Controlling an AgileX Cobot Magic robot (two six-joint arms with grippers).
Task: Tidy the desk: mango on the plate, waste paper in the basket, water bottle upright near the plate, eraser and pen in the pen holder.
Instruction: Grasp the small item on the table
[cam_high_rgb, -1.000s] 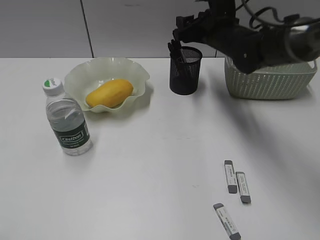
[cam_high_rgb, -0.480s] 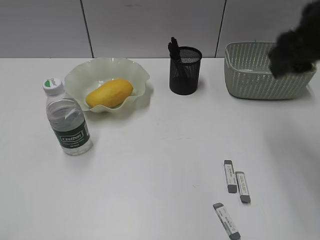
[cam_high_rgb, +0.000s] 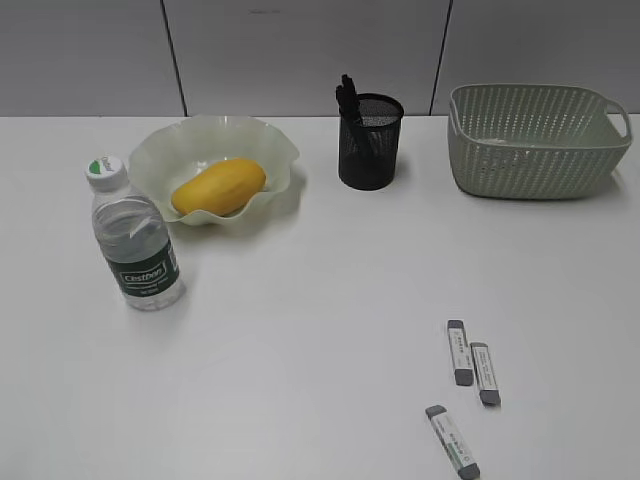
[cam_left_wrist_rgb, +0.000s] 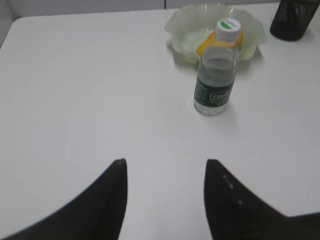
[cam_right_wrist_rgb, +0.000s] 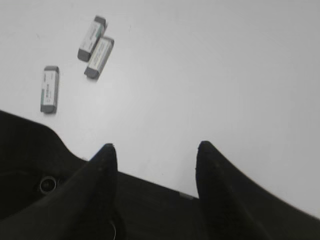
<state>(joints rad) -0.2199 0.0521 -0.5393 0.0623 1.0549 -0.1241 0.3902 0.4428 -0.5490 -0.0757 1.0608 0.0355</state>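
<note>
1. The desk (cam_high_rgb: 300, 330) is a plain white top, backed by a pale grey panelled wall (cam_high_rgb: 300, 50) with dark seams
2. The plate (cam_high_rgb: 160, 160) sits at the back left, pale green and wavy-rimmed, with the yellow-orange mango (cam_high_rgb: 219, 187) lying inside it
3. The bottle (cam_high_rgb: 134, 239) stands upright just in front and left of the plate, white cap with a green patch, dark green label
4. The pen holder (cam_high_rgb: 370, 142), black mesh, stands at the back centre with dark pens (cam_high_rgb: 348, 100) poking out of it
5. The basket (cam_high_rgb: 537, 140), sage green and woven-patterned, is at the back right; what lies inside it cannot be seen from here
6. Three erasers (cam_high_rgb: 461, 353) in white sleeves with grey ends lie at the front right: two side by side, nearly touching, and a third a little nearer the front edge
7. The left claw (cam_left_wrist_rgb: 165, 172) hangs over bare desk with fingers spread and nothing between them, the bottle ahead of it
8. The right claw (cam_right_wrist_rgb: 152, 155) is likewise spread wide and empty, with the erasers to its upper left
</note>
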